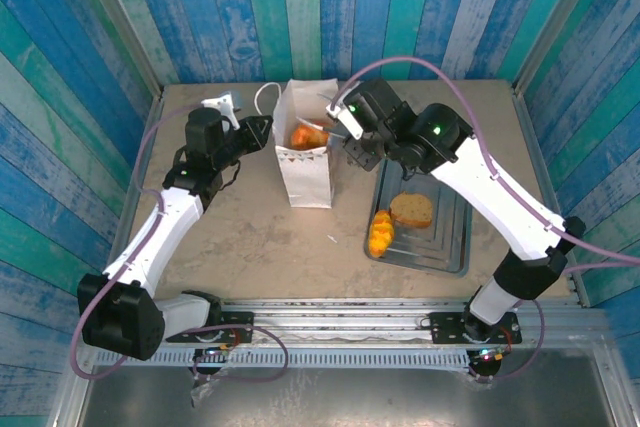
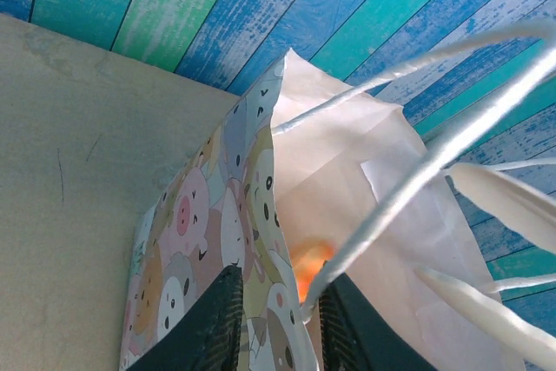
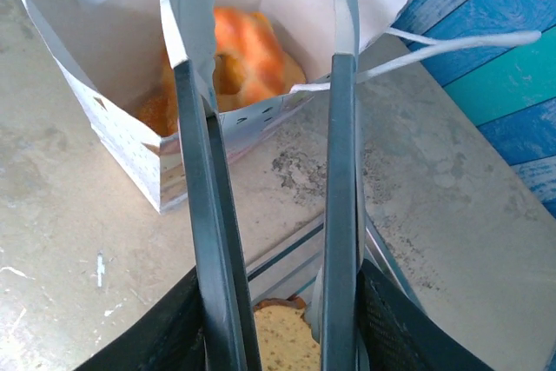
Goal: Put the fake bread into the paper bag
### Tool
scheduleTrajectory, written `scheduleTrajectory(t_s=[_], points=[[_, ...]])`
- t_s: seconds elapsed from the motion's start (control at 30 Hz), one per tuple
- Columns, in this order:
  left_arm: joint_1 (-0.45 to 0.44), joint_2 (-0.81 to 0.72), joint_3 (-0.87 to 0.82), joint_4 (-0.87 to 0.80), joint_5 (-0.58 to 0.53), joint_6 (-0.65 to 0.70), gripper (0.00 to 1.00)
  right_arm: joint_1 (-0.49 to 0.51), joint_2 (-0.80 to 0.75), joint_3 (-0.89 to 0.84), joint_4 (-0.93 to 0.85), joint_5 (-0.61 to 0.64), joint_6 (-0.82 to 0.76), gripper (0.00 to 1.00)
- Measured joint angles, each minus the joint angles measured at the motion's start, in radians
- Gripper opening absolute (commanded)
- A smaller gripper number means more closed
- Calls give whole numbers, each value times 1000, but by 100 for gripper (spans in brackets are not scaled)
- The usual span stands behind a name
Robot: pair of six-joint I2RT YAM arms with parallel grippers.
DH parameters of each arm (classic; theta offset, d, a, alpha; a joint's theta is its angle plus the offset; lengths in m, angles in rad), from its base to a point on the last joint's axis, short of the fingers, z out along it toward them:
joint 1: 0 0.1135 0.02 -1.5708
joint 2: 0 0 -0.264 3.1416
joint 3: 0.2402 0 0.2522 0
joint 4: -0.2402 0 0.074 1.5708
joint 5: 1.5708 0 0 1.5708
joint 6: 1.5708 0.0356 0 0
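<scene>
Bag (image 1: pixel 305 175) rim pinched by left pincer (image 2: pixel 280 291); tongs (image 3: pixel 195 128), clasped spread by right pincer (image 3: pixel 282 301), are best lifted straight above bread (image 3: pixel 248 58).

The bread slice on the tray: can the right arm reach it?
Probably yes: the slice lies uncovered on the tray, close beside the right arm, whose tongs hold nothing.
</scene>
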Motion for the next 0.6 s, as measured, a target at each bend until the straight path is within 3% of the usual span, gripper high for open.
scheduleTrajectory(t_s=[0.27, 0.6], points=[[0, 0, 0, 2, 0, 2, 42, -14, -2, 44, -28, -76, 58, 43], [0, -2, 0, 15, -5, 16, 65, -42, -28, 69, -35, -146, 146, 42]])
